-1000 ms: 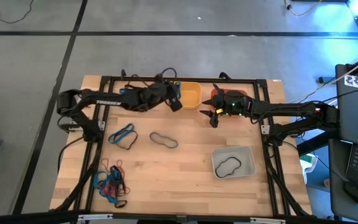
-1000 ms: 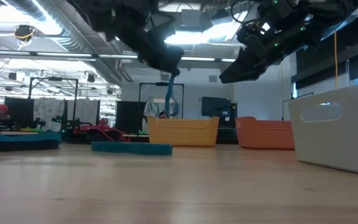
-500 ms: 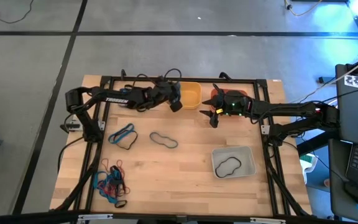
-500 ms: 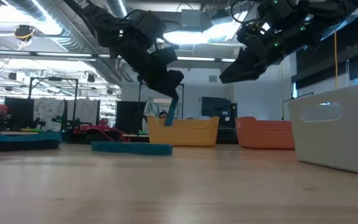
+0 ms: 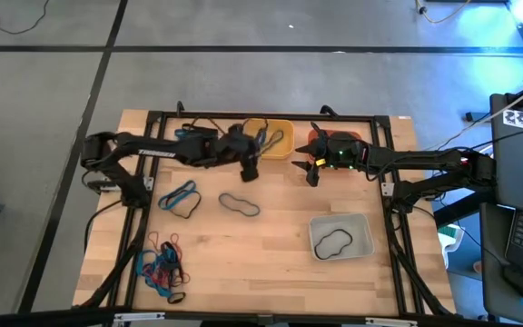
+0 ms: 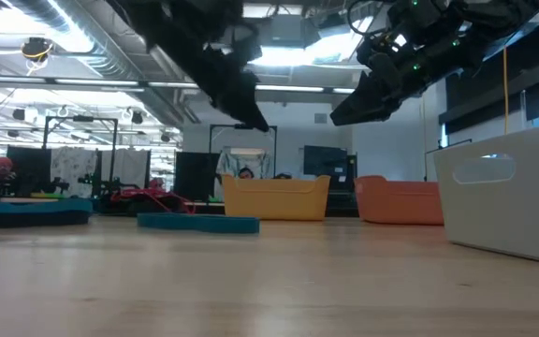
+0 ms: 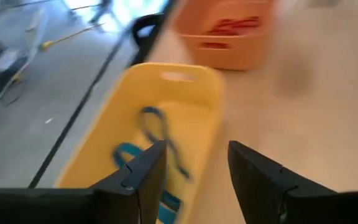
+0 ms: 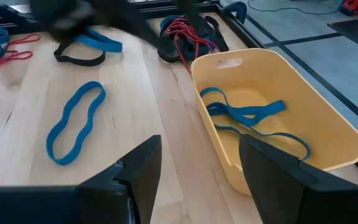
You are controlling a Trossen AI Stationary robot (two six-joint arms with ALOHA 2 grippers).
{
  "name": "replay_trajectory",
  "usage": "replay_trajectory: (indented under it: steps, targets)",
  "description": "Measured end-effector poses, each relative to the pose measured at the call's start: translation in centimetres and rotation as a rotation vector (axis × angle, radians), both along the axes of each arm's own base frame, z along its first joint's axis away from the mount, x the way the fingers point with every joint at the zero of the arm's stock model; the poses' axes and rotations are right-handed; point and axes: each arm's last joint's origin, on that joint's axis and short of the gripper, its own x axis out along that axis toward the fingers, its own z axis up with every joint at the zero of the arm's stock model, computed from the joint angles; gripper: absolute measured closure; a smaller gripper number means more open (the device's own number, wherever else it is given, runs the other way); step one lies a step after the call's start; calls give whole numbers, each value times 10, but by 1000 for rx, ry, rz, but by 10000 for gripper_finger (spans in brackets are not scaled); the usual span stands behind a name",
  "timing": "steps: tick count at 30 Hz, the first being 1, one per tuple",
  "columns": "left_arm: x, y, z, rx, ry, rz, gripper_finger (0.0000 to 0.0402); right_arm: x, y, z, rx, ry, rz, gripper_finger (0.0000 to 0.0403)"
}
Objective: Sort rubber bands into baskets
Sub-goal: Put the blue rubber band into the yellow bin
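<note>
Blue bands [image 8: 247, 115]: lying loose inside the yellow basket [image 8: 328, 134], none caught on my fingers.
Left gripper [image 7: 191, 165]: fingers apart and empty, just beside the yellow basket's near rim.
Step in hand: the drop looks done; I should lift clear of the yellow basket without snagging a loop.
Next pick: the lone blue band [image 8: 73, 121] on the table [image 5: 271, 250], near the yellow basket.
Right gripper [image 5: 311, 171]: fingers parted, empty, waiting just beside the yellow basket.
</note>
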Motion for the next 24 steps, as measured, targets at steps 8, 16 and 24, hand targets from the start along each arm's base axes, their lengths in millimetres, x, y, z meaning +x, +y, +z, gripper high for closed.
replay_trajectory:
  steps: [8, 16, 24]
  targets:
    - [-9, -61, -6, -188, 123, -241, 246, 0, 0, 0, 0, 0, 0, 189]
    - [-20, -95, -31, -230, 194, -314, 247, 0, 0, 0, 0, 0, 0, 189]
    - [-21, -104, -37, -276, 184, -293, 192, 0, 0, 0, 0, 0, 0, 189]
